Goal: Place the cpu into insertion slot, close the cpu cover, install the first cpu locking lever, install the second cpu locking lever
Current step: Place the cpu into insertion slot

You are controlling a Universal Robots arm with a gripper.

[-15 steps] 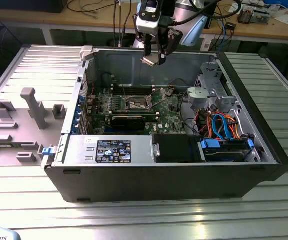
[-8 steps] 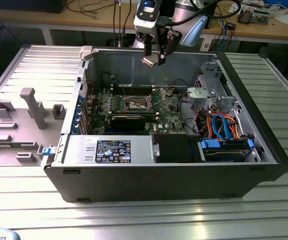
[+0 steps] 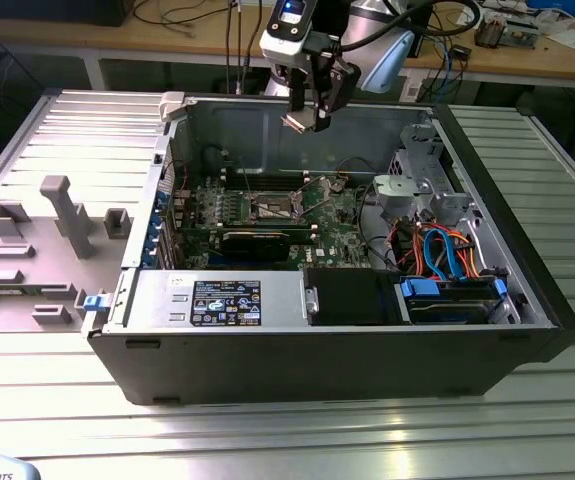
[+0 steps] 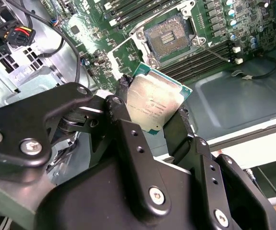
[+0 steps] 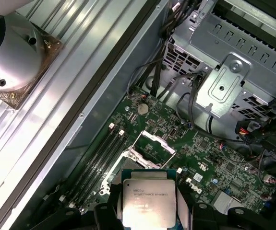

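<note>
One small, flat, square cpu (image 4: pixel 156 103) with a silver-grey metal top is pinched by its opposite edges between the black fingers (image 4: pixel 124 89) of the arm's gripper (image 3: pixel 309 114), metal face towards the wrist cameras. In the exterior view the gripper hangs high over the open black and grey computer case (image 3: pixel 317 362), above the green motherboard (image 3: pixel 345 226) and well apart from it. The insertion slot (image 4: pixel 169 36), a square socket with a dark centre and silvery rim, lies uncovered on that board. In the first wrist view the thin silvery frame of the cpu cover (image 5: pixel 153 143) appears swung up off it.

The step in hand looks like carrying the chip to the socket. To do it well, the chip should probably be squared to the socket's sides and held level. It should come straight down without any sideways slide across the contact field. The grip should ease only once all four edges sit inside the rim.
</note>
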